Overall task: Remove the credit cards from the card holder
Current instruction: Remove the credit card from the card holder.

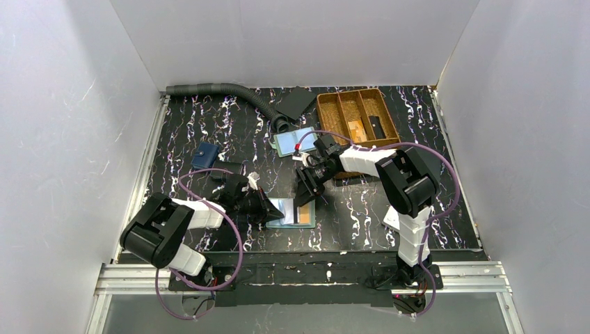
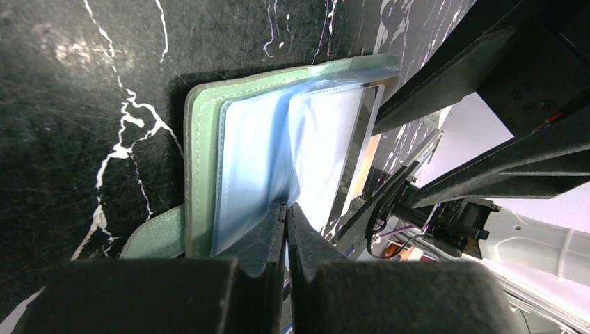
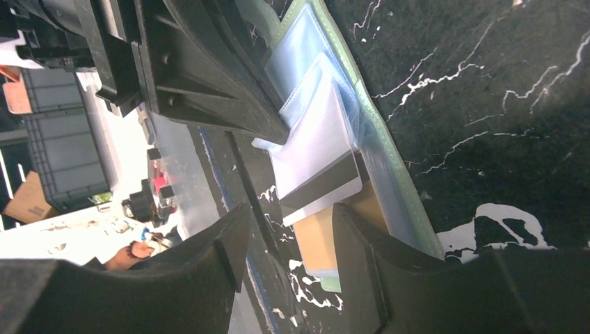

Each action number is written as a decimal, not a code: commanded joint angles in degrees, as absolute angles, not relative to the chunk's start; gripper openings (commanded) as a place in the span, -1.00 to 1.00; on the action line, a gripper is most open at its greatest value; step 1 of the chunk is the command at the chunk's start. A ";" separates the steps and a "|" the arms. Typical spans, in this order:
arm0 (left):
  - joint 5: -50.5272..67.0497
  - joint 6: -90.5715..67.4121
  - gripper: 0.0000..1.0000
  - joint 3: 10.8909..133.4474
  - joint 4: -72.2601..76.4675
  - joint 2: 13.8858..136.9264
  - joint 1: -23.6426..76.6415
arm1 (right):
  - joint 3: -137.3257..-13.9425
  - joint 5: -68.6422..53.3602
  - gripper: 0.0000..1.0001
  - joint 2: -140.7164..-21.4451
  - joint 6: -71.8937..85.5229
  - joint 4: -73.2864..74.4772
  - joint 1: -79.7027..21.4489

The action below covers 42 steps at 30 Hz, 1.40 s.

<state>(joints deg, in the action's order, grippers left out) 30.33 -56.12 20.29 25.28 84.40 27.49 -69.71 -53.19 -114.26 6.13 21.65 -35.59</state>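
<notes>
Left end effector [image 2: 285, 207] was closed, pinching a clear sleeve [image 2: 254, 156] of the card holder [image 2: 200, 139], which lay open on the tabletop [image 2: 83, 104]. Right end effector [image 3: 286, 221] stood apart, straddling a credit card [image 3: 321, 186] protruding from the holder.

Wooden tray [image 1: 322, 115], grey hose [image 1: 209, 88], navy pouch [image 1: 204, 156] lie on tabletop [image 1: 362, 209].

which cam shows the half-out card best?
Right wrist: the card lies face-on, dark stripe clear, sticking out of its sleeve. Left wrist shows much of the card and its stripe, at a slant; top external only the holder, card indistinct.
</notes>
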 commanded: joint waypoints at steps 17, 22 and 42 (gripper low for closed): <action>20.78 -58.04 -1.00 14.44 19.68 88.27 28.04 | -59.11 -38.02 0.10 -109.95 35.55 7.94 -34.87; 20.04 -58.96 -1.00 13.79 20.16 89.39 28.04 | -57.53 -38.81 0.08 -111.60 38.05 5.06 -34.83; 20.35 -61.09 -0.76 12.54 21.93 88.27 27.68 | -59.90 -36.08 -0.97 -112.38 28.91 5.79 -34.18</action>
